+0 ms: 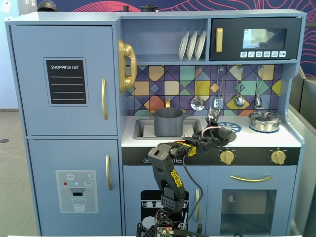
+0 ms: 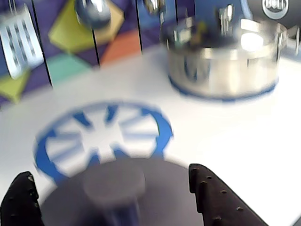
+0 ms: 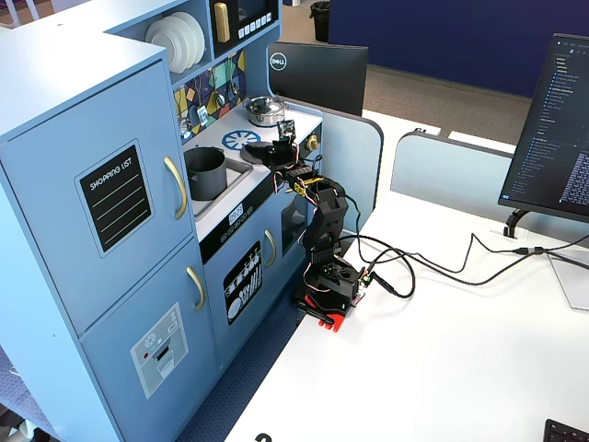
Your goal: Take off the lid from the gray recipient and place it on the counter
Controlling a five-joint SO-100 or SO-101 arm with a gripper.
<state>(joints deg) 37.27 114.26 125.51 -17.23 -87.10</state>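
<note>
The gray recipient (image 1: 168, 122) stands in the sunken sink with no lid on it; it also shows in another fixed view (image 3: 204, 172). The dark gray lid (image 2: 155, 202), knob up, lies low over the white counter (image 2: 235, 136) at the near edge of the blue burner print (image 2: 103, 136). It shows as a dark disc in a fixed view (image 1: 224, 134). My gripper (image 2: 109, 171) is open, its black fingers (image 2: 214, 197) standing well apart on either side of the knob, not touching it. The wrist view is blurred.
A shiny silver pot (image 2: 221, 61) with its lid stands at the counter's back right (image 1: 264, 121). Utensils (image 1: 197, 102) hang on the tiled back wall. The arm's base (image 3: 329, 281) sits on a white table in front of the toy kitchen.
</note>
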